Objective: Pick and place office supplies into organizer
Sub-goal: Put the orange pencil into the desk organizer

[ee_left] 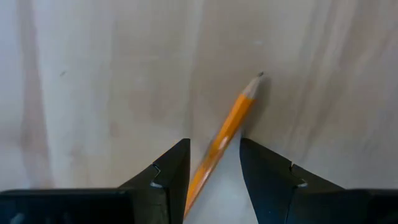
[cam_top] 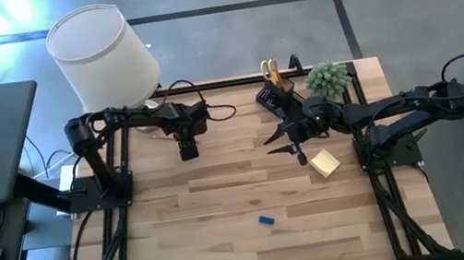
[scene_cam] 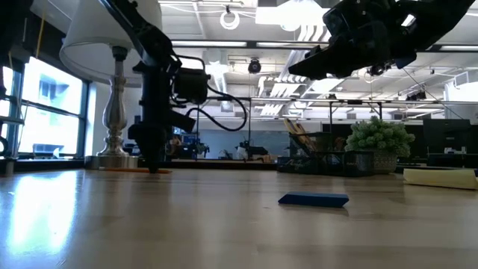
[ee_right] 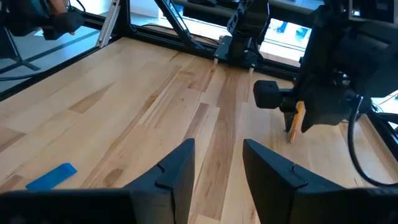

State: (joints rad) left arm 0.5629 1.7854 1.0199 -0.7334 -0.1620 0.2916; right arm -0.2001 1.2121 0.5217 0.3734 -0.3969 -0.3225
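Orange pencil (ee_left: pixel 225 134) lying aslant between parted left gripper (ee_left: pixel 214 171) fingers, near lamp (cam_top: pixel 102 57); could pivot, slip. Right gripper (ee_right: pixel 217 165) parted, empty.

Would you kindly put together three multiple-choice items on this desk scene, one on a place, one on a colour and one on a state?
1. Where is the yellow sticky-note pad?
A. Inside the organizer
B. On the table near the right arm's base
C. Under the lamp

2. What colour is the eraser?
A. Blue
B. Red
C. White

3. How does the pencil stand with the left end effector?
A. Lying far away from it
B. Between its fingers, slanted
C. Already in the organizer

Key: 1 B, the high view shows it on bare wood by the right arm; 2 A, it shows blue in high and low views; 3 B, the left wrist view shows it between the fingers.
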